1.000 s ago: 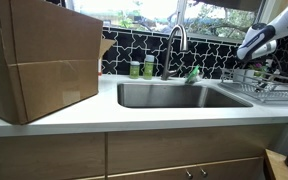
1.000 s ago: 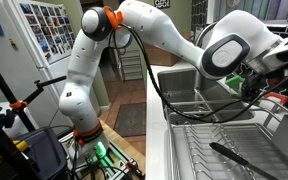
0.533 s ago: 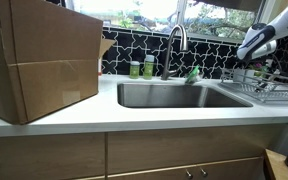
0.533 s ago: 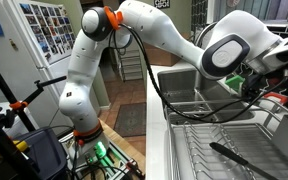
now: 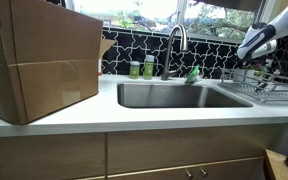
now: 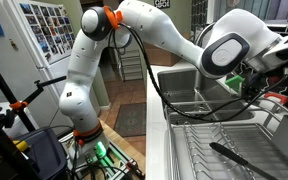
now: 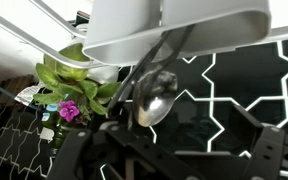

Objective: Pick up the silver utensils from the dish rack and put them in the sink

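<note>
In the wrist view a silver spoon (image 7: 156, 97) sticks out of a white utensil holder (image 7: 174, 25), its bowl pointing toward the camera. My gripper (image 7: 174, 152) is open. Its dark fingers (image 7: 76, 150) stand wide apart on either side of the spoon and nothing is pinched between them. In both exterior views the arm reaches over the dish rack (image 5: 271, 92) (image 6: 199, 150), with the gripper (image 5: 256, 64) a little above the wires. The sink (image 5: 174, 95) (image 6: 180, 88) lies beside the rack. A dark long-handled utensil (image 6: 234, 158) lies on the rack bars.
A tall curved faucet (image 5: 176, 45) rises behind the sink, with green bottles (image 5: 142, 68) next to it. A large cardboard box (image 5: 39, 65) fills the counter beside the sink. A leafy plant with a pink flower (image 7: 69, 88) stands by the holder.
</note>
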`<action>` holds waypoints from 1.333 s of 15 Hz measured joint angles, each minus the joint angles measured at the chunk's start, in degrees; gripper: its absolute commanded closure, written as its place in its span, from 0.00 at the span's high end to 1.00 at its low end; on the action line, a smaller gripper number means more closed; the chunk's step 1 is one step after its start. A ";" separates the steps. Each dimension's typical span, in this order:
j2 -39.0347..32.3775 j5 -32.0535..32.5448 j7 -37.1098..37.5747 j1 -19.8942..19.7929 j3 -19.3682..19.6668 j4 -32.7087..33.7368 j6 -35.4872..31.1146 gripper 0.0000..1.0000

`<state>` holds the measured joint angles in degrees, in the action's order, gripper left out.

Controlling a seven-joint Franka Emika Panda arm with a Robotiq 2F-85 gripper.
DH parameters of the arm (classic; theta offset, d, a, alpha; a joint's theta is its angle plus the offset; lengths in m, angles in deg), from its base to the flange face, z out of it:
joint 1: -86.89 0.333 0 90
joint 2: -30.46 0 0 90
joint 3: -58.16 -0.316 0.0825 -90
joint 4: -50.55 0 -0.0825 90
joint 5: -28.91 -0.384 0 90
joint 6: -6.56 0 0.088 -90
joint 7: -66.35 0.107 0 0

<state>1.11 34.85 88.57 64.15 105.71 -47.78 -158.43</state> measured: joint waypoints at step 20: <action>0.16 2.65 9.53 11.40 10.99 -1.33 14.25 1.00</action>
<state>1.27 37.50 98.10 75.55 116.69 -49.11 -144.18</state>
